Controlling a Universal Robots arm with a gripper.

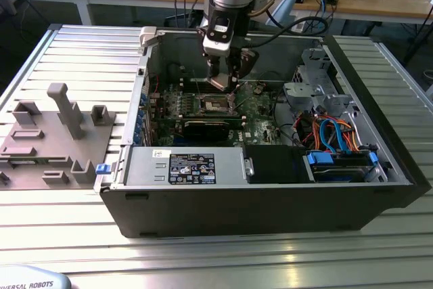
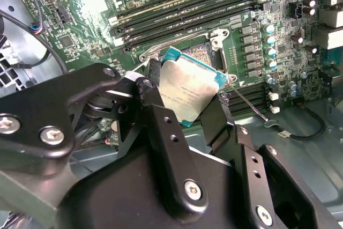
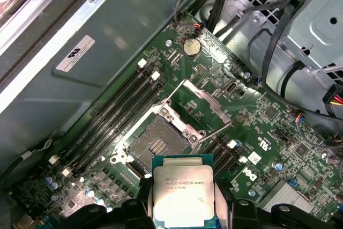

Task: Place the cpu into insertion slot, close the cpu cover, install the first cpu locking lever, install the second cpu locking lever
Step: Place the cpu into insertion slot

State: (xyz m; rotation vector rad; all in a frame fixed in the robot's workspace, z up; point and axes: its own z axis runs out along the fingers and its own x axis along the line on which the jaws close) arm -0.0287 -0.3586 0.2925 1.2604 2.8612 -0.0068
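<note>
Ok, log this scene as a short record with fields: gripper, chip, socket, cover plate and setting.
gripper: black, two fingers, shut on the edges of the cpu
cpu: small flat square chip, silvery-grey metal top, held over the board, not seated
insertion slot: square dark socket with silvery rim, empty
cpu cover: thin silvery metal frame plate, swung open beside the slot
setting: green circuit board inside an open black computer case

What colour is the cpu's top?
Silvery grey cpu top, teal edge; best in the first wrist view.
</note>
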